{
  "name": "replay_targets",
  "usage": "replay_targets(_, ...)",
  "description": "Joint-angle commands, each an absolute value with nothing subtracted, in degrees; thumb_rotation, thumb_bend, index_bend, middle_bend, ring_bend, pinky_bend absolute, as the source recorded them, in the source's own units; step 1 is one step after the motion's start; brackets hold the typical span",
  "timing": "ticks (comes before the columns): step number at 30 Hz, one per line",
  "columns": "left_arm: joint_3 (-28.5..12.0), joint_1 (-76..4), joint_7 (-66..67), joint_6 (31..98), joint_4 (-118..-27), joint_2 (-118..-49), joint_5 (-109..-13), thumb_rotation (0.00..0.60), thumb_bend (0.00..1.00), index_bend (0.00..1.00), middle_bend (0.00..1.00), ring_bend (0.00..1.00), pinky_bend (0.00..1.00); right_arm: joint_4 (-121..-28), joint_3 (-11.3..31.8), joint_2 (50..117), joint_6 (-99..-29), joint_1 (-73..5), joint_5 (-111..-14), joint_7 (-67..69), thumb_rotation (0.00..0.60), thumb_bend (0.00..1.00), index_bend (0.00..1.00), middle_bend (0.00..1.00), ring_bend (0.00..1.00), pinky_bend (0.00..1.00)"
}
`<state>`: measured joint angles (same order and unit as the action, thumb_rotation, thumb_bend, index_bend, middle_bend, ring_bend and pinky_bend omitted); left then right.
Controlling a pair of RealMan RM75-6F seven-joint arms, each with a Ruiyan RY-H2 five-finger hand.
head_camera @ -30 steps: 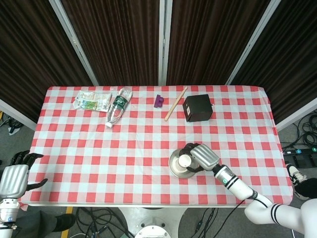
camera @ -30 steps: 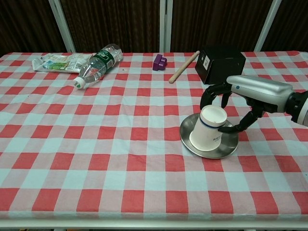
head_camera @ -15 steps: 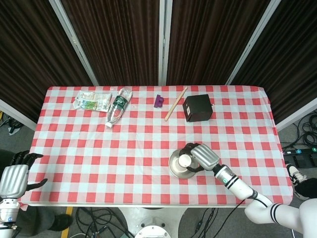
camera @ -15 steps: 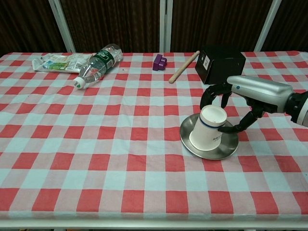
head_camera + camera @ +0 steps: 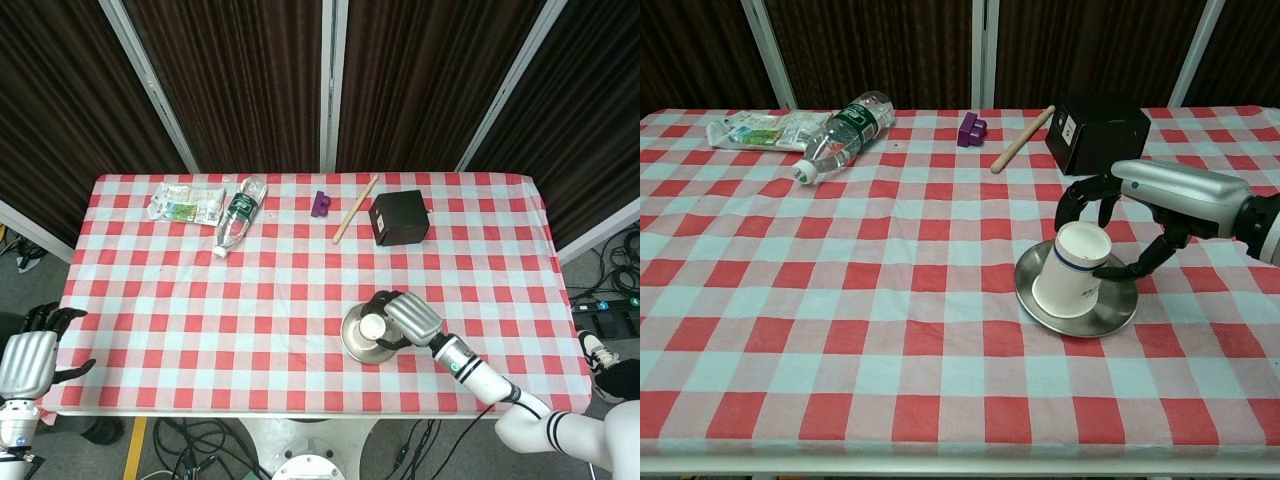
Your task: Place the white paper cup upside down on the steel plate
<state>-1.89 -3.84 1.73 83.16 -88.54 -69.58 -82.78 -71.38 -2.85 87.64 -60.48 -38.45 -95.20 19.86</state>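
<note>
The white paper cup (image 5: pixel 1072 272) stands mouth down and slightly tilted on the steel plate (image 5: pixel 1112 314), right of the table's middle. My right hand (image 5: pixel 1152 184) holds it, with fingers curled over the raised base and the thumb against the side wall. The head view shows the same cup (image 5: pixel 373 327), plate (image 5: pixel 351 341) and right hand (image 5: pixel 411 317) near the front edge. My left hand (image 5: pixel 27 361) hangs off the table's front left corner, fingers apart and holding nothing.
A black box (image 5: pixel 1095 131) sits just behind my right hand. Further back lie a wooden stick (image 5: pixel 1022 138), a purple block (image 5: pixel 970 128), a plastic bottle (image 5: pixel 845 135) on its side and a crumpled wrapper (image 5: pixel 760 128).
</note>
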Motion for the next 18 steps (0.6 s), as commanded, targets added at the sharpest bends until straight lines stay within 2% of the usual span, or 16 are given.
replay_targets(1,-1.9,-3.9,1.8,83.2,-88.5,-69.6,-82.9,0.6,0.06,0.28,0.26,0.13,0.14,-71.6,-2.9,87.2,-60.9,-38.1,-95.2,19.0,0.6,0.25,0.49,0.41,0.24,0.35)
replay_targets(7,-2.0,-3.8,1.7,83.4,-88.6,-69.5,-82.9,0.6,0.06,0.28,0.26,0.13,0.14,-69.2,-0.7,88.6,-59.0,-38.6,-92.0,18.9,0.6,0.25,0.49,0.41,0.24,0.35)
replay_targets(14,-2.0,-3.9,1.8,83.2,-88.4,-69.6,-82.7,0.6,0.06,0.28,0.26,0.13,0.14,-72.2,-3.9,87.1,-60.9,-38.2,-96.0,20.3,0.6,0.25,0.49,0.41,0.24,0.35)
replay_targets(18,-2.1,-4.1,2.1,83.0,-88.4,-69.9,-82.9,0.6,0.06,0.28,0.26,0.13,0.14,-71.4,-3.2,87.8,-60.4,-37.9,-94.7,19.2,0.6,0.25,0.49,0.42,0.24,0.35)
